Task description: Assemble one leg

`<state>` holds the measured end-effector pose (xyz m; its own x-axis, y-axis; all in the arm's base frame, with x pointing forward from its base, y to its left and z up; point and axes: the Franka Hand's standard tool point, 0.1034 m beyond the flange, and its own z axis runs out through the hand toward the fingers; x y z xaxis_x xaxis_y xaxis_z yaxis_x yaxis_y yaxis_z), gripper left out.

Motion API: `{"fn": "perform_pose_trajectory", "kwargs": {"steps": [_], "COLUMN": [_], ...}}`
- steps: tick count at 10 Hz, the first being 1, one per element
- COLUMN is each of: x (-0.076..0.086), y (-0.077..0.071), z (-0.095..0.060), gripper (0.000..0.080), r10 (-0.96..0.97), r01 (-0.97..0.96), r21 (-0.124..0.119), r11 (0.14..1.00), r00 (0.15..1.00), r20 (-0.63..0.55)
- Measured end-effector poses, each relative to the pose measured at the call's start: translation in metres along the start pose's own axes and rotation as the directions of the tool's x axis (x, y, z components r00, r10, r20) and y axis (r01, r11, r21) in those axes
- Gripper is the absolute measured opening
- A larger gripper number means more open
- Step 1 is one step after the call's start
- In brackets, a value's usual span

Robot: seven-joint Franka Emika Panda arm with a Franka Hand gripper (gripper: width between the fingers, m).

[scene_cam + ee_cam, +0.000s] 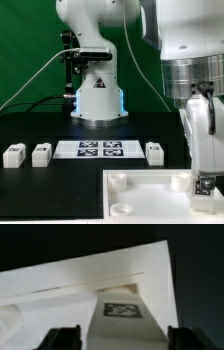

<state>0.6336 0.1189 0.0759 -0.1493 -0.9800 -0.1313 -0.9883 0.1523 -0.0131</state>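
Observation:
My gripper (pixel 204 182) is at the right corner of the large white tray-like piece (pixel 140 196). In the wrist view the gripper (pixel 125 336) has both black fingers (pixel 62 340) open on either side of a white leg (pixel 124 325). The leg's black-and-white tag (pixel 122 309) faces the camera. The leg points down at the tray's corner (pixel 70 280). In the exterior view this leg (pixel 203 188) shows only in part below the hand. Whether its end sits in the corner socket is hidden. Three more legs lie on the black table: two at the exterior view's left (pixel 13 155) (pixel 41 153) and one (pixel 153 152) nearer the middle.
The marker board (pixel 98 149) lies flat between the loose legs. The robot's white base (pixel 97 95) stands behind it, with cables trailing to the exterior view's left. A green backdrop closes the far side.

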Motion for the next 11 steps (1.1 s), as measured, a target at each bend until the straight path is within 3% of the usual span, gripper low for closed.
{"fn": "perform_pose_trajectory", "kwargs": {"steps": [1,2,5,7,11], "x": [0.0002,0.0011,-0.0043,-0.0049,-0.0012], "y": [-0.0010,-0.0021,-0.0015,-0.0008,0.0010], "z": [-0.0011,-0.0018,-0.0023,-0.0012,0.0011], "gripper": [0.0556,0.0627,0.0645,0.0648,0.0648], "r10": [-0.150,-0.290,-0.632,-0.810,-0.977], "r01": [0.150,0.290,0.632,0.810,0.976], "r21": [-0.001,0.001,0.000,-0.004,-0.022], "r11": [0.989,0.957,0.775,0.586,0.215], "r00": [0.989,0.957,0.775,0.586,0.215], "r20": [0.001,0.000,-0.004,-0.005,-0.008]}}
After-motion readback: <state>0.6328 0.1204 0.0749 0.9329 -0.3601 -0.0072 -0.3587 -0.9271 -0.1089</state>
